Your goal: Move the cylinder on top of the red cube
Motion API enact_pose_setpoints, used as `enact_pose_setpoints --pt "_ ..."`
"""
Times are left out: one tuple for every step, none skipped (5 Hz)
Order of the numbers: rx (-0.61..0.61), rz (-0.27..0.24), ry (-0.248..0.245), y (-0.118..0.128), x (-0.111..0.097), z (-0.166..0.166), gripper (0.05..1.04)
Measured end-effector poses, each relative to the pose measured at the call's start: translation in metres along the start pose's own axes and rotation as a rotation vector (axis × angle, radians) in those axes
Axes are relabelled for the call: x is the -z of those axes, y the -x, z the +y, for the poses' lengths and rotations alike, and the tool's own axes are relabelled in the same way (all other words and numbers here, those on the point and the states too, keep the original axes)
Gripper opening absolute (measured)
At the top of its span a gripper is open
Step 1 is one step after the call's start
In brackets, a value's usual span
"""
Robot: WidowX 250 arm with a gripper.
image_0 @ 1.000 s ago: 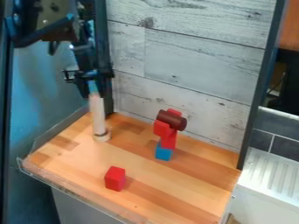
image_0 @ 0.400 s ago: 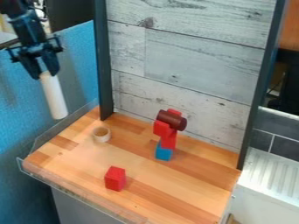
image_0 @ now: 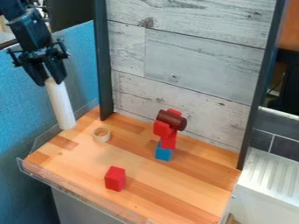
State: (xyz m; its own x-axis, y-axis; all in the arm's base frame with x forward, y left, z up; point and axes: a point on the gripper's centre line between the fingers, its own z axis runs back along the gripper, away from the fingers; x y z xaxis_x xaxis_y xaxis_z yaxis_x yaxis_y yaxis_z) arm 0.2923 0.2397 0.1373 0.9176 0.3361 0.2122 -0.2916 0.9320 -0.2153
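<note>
Camera view: my fingers point(image_0: 54, 82) grip the upper end of a white cylinder point(image_0: 60, 105), one on either side. It hangs below them, slightly tilted, lower end by the left edge of the wooden desk point(image_0: 181, 188); can't tell if it touches there. Red cube point(image_0: 115, 179) sits alone on the desk, lower than my fingers and to their right in view, well apart from the cylinder. Pale ring point(image_0: 101, 134) lies on the desk, also lower right of my fingers, nearer them than the cube. Farther right of my fingers, a stack: blue block point(image_0: 163, 152) at the bottom, red blocks point(image_0: 168, 140) above, dark brown cylinder point(image_0: 171, 120) lying on its side up top, some red showing behind it. Grey-white board wall point(image_0: 187, 65) right of my fingers, behind the stack; dark post point(image_0: 104, 57) between my fingers and that wall.
</note>
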Motion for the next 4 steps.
enact_pose_setpoints --pt "0.054 0.022 -0.031 0.005 0.016 -0.021 0.484" --pt "0.108 0.041 -0.085 0.01 0.042 -0.046 0.484" --pt "0.142 0.056 -0.125 0.015 0.058 -0.061 0.484" --pt "0.143 0.055 -0.145 0.015 0.065 -0.069 0.484"
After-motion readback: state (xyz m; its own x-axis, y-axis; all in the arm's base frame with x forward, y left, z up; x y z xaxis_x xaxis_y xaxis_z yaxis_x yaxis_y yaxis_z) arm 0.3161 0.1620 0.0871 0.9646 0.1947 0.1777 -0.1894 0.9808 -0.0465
